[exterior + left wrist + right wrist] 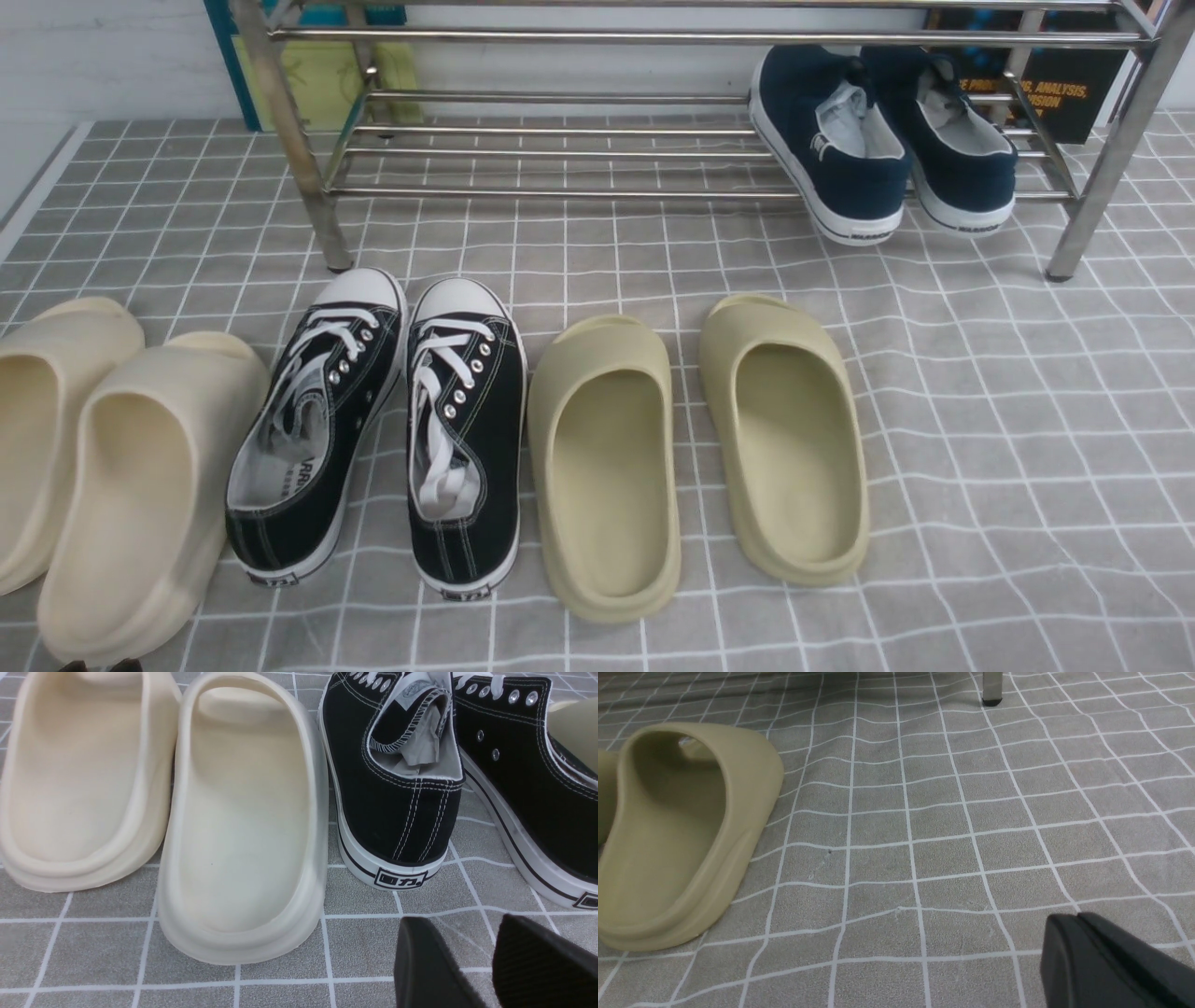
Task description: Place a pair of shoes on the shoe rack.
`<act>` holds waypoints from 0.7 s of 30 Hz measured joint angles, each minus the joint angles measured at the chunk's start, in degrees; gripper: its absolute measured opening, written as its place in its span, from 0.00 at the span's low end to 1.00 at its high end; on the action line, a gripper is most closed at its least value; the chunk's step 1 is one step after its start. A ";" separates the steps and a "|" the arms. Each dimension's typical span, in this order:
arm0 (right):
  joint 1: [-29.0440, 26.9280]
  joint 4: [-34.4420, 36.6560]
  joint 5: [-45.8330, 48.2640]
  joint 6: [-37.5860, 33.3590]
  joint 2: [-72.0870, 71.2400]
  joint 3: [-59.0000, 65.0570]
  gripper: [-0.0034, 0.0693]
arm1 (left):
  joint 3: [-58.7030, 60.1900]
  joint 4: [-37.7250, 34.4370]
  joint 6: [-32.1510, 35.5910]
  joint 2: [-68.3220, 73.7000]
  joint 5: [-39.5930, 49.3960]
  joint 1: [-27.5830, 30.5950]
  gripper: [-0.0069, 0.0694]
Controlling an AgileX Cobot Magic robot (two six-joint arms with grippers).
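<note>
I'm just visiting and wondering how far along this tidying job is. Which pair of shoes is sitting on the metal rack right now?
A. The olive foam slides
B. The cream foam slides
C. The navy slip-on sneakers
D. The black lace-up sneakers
C. The front view shows the navy slip-on sneakers resting on the lower bars of the shoe rack at its right end, while the other three pairs sit on the grey checked cloth.

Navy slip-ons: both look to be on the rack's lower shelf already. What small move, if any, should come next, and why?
Probably none beyond keeping both arms back. The navy slip-ons sit side by side on the shoe rack, heels overhanging the front bar. The right gripper is shut and empty over bare cloth; the left gripper is open and empty behind the black sneakers. If anything, nudge the heels further in.
</note>
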 joint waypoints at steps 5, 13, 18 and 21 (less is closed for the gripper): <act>0.00 0.00 0.04 0.00 0.00 0.00 0.07 | 0.00 0.00 0.00 0.00 0.00 0.00 0.40; 0.00 0.12 0.04 0.00 0.00 0.00 0.08 | 0.00 0.00 0.00 0.00 0.00 0.00 0.40; 0.00 0.12 0.04 0.00 0.00 0.00 0.09 | 0.00 0.00 0.00 0.00 0.00 0.00 0.40; 0.00 0.12 0.04 0.00 0.00 0.00 0.10 | 0.00 0.00 0.00 0.00 0.00 0.00 0.40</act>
